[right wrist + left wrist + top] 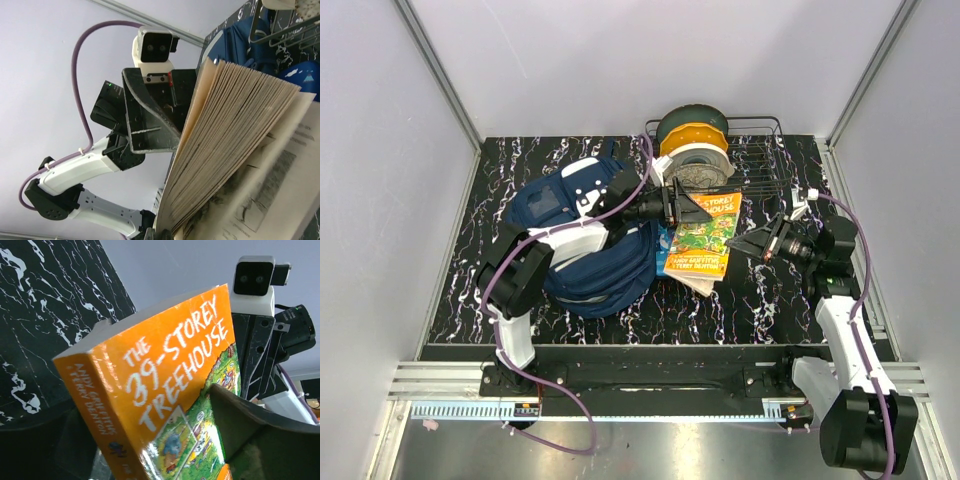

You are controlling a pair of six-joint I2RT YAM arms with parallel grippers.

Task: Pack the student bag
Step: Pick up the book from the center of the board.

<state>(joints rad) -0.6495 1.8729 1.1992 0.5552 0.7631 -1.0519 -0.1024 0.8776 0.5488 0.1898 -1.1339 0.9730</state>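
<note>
At the middle of the overhead view, the left pincer reaches across to an orange paperback book. Its jaws stand wide, one on each side of the book. The left wrist view shows one dark finger over the front cover. Whether the jaws actually press on the book, I cannot tell. The right wrist view shows the page edges fanned out and a loose printed page lying lower, so the book looks partly open and tipped up off the table.

Just right of the book, the right pincer is closed, its tip beside the book's right edge and holding nothing that I can see.

Left of the book, touching its left edge, lies the student bag, slumped on the table. Its long axis runs from the upper left toward the lower middle of the frame. The left arm's forearm passes right over it, so that arm is the nearer one, and the book would have to travel leftward. No open mouth of the bag shows.

Behind the book stands a wire basket.
</note>
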